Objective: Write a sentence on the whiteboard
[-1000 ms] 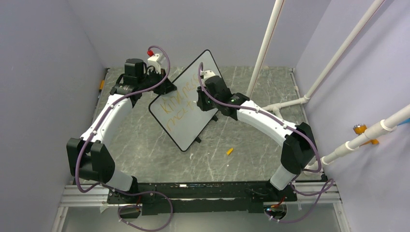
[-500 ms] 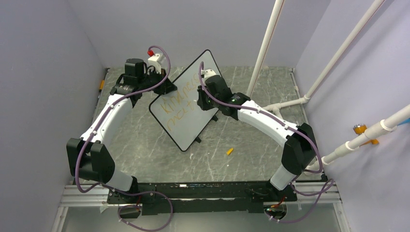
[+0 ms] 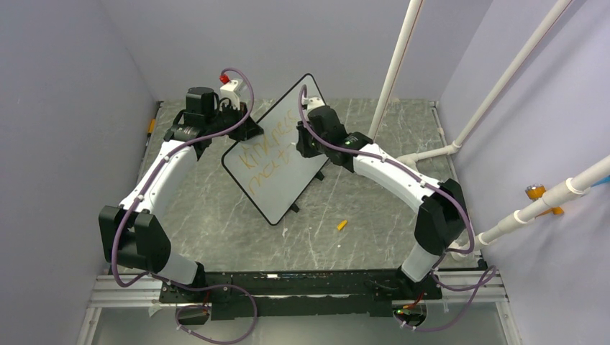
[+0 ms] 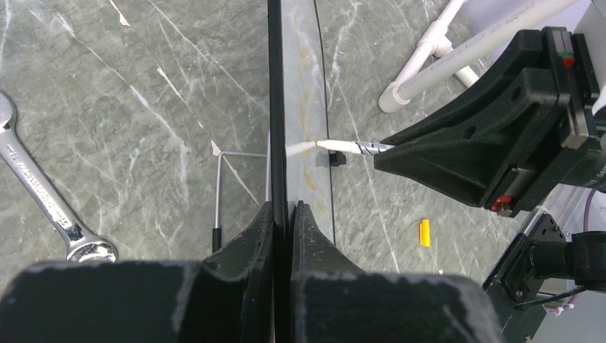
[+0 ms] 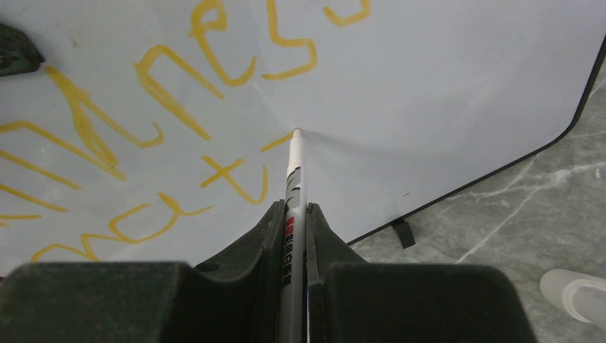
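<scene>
The whiteboard stands tilted on the table, propped on its stand. My left gripper is shut on the whiteboard's black frame, which shows edge-on in the left wrist view. The sentence runs in orange-yellow letters across two visible lines. My right gripper is shut on a white marker. The marker's tip touches the whiteboard at the end of a short stroke just right of the lower line. The marker also meets the board face in the left wrist view.
An orange marker cap lies on the marble table right of the board. A steel wrench lies behind the board. White pipes rise at the back right. Purple walls close in on three sides.
My right wrist has shifted a little toward the back right along the board, carrying the marker. The left arm and the board have stayed still.
</scene>
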You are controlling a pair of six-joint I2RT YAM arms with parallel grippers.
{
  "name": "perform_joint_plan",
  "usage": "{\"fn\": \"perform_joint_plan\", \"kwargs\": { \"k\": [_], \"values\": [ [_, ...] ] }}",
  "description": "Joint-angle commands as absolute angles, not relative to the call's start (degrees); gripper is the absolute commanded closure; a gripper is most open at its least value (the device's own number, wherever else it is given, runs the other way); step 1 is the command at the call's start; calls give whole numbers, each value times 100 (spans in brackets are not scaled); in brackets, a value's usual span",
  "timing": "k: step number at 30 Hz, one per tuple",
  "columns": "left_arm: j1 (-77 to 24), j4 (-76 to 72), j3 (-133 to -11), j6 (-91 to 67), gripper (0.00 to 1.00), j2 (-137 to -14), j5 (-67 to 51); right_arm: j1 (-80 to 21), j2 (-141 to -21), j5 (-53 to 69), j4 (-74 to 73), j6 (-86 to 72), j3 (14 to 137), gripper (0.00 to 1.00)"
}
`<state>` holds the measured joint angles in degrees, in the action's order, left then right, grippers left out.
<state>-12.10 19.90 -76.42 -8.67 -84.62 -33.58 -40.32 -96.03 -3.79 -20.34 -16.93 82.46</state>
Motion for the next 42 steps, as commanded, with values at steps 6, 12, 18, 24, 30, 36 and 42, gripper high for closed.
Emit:
{"fn": "perform_joint_plan", "kwargs": {
  "k": [6, 12, 18, 24, 30, 36, 42],
  "values": [
    [-1411, 2224, -7605, -229, 100, -8420, -3334, -3955, -9522, -289, -1960, -1701, 8485, 100],
    [-1415, 2231, -7604, -231, 100, -8434, -3315, -3960, -9217, -232, -1939, -1807, 8316, 100],
    [-1418, 2228, -7604, -229, 100, -8429, -3289, -3956, -9168, -28, -1907, -1855, 8432, 100],
    [-1421, 2230, -7604, -229, 100, -8420, -3287, -3957, -9355, -29, -1946, -1863, 8684, 100],
    [-1422, 2224, -7594, -235, 100, -8411, -3288, -3959, -9503, 123, -1958, -1881, 8850, 100],
    [-1424, 2219, -7609, -262, 100, -8411, -3261, -3957, -9573, 116, -2000, -1868, 8938, 100],
    [-1423, 2231, -7612, -274, 100, -8402, -3252, -3953, -9595, 127, -1954, -1900, 8880, 100]
  ]
}}
